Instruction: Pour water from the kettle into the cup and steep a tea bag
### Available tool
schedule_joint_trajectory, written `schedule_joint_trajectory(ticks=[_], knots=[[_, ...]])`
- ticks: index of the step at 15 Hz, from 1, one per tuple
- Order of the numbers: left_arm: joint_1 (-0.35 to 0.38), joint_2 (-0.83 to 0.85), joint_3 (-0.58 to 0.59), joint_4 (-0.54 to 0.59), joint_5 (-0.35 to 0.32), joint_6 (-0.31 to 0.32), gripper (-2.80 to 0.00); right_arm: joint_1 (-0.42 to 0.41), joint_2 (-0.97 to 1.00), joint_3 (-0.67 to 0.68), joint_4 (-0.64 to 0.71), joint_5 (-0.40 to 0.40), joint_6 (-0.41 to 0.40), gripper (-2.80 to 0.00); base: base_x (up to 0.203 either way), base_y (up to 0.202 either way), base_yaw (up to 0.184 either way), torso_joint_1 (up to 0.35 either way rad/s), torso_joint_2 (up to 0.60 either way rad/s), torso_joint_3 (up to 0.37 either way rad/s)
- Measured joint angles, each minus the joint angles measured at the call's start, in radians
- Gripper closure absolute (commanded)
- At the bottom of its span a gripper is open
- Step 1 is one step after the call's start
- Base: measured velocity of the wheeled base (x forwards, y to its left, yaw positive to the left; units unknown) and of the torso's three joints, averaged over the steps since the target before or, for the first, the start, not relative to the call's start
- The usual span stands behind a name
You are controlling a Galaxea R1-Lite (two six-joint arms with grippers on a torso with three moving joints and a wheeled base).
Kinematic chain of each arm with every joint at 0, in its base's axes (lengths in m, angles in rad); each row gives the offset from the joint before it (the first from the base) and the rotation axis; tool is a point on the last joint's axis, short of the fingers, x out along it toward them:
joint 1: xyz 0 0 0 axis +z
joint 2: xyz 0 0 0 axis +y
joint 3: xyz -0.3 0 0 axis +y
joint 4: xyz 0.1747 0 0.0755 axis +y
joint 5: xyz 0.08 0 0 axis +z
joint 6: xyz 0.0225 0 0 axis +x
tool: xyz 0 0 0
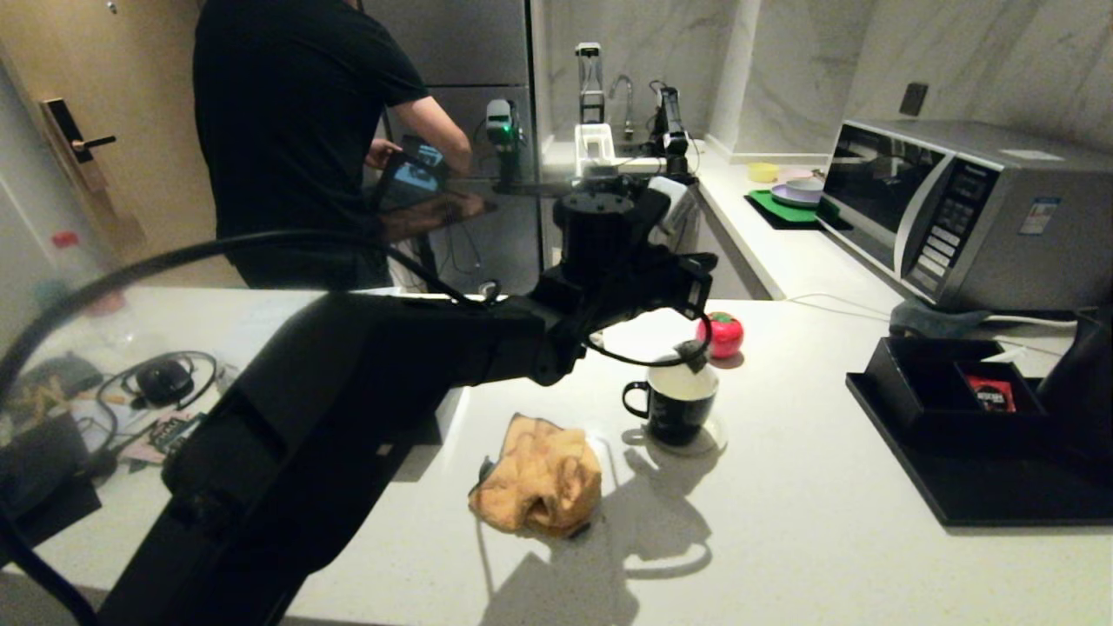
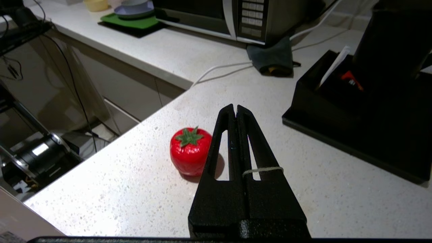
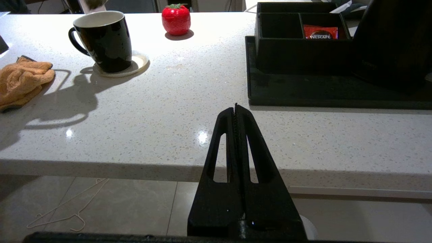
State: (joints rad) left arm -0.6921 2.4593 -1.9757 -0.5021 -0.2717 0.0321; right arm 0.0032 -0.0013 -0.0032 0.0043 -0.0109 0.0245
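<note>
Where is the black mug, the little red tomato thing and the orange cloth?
Black ceramic mug with white inside [image 1: 676, 416]: head view, on its dark front wall.
Small red tomato-shaped object [image 2: 189, 156]: left wrist view, on its red body.
Crumpled orange cloth [image 1: 541, 476]: head view, on its middle folds.

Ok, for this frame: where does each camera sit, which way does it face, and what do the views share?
Head: high, looking down the counter at the cup; left arm crosses.
Left wrist: behind the shut left gripper, string across its fingers, facing the red tomato.
Right wrist: below the counter edge, behind the shut right gripper, facing the kettle.
Shared: tomato, black tray.
</note>
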Motion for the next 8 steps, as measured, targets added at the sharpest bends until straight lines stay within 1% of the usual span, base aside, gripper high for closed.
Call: schedule_joint_trajectory(ticks=[2, 8], knots=[[0.003, 0.022, 0.000, -0.006, -0.001, 0.001, 0.00, 0.000, 0.000, 0.000, 0.000, 0.000, 0.000, 0.00, 0.000, 0.000, 0.000, 0.000, 0.00, 0.000], [0.005, 0.105, 0.000, -0.107, -0.001, -0.001, 0.00, 0.000, 0.000, 0.000, 0.000, 0.000, 0.000, 0.00, 0.000, 0.000, 0.000, 0.000, 0.00, 0.000]])
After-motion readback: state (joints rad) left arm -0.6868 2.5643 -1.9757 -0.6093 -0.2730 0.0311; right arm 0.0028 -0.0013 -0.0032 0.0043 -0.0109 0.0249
